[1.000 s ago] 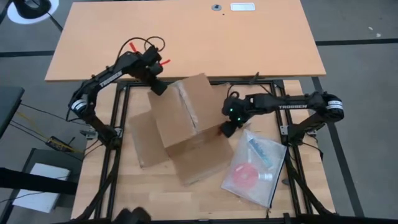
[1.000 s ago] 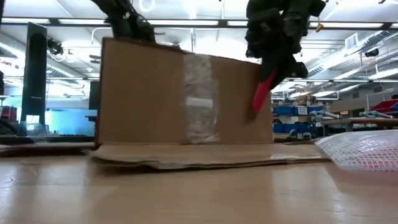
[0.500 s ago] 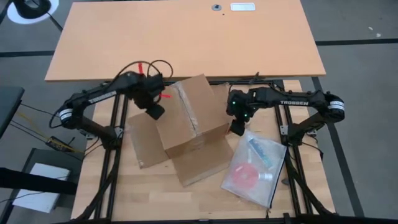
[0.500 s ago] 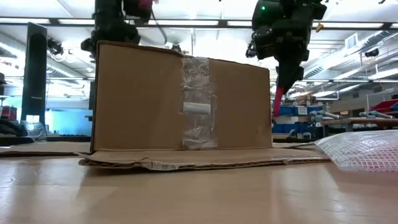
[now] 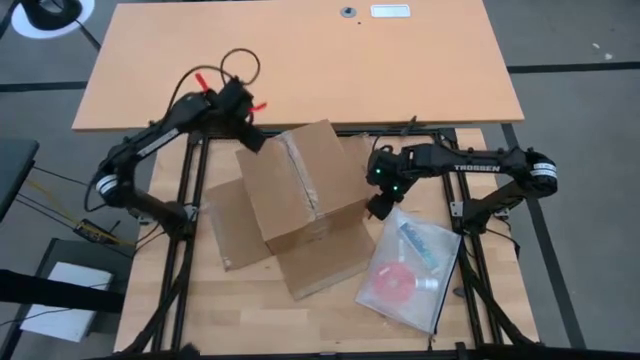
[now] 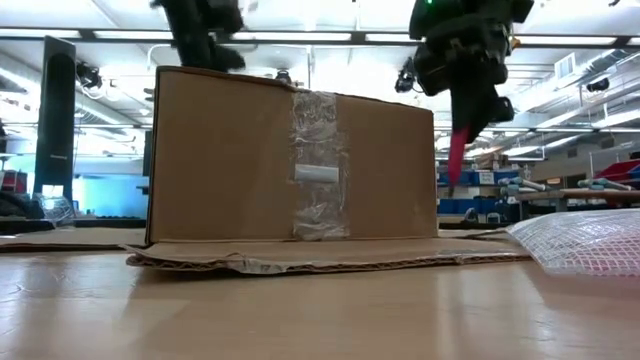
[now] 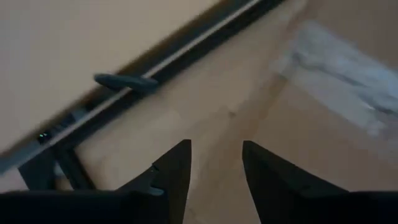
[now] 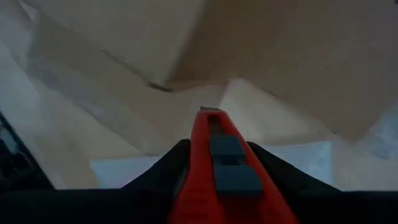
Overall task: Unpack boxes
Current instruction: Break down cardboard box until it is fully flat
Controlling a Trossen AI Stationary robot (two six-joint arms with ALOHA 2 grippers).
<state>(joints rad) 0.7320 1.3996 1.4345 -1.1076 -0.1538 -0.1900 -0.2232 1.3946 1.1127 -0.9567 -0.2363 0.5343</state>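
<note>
Right wrist view alone: fingers (image 8: 214, 158) clamp red cutter (image 8: 217, 162).

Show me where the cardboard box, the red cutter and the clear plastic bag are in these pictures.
cardboard box (image 5: 300, 185): high view, on its taped top face.
red cutter (image 8: 221, 155): right wrist view, on its grey slider, held in the right pincer.
clear plastic bag (image 5: 412, 265): high view, on its middle.

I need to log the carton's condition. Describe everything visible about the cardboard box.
The cardboard box is plain brown corrugated board, upside down on the wooden table, its flaps splayed flat around its base. Clear tape runs over its top and down one side. Neither gripper visibly touches it; a clear plastic bag lies beside it.
</note>
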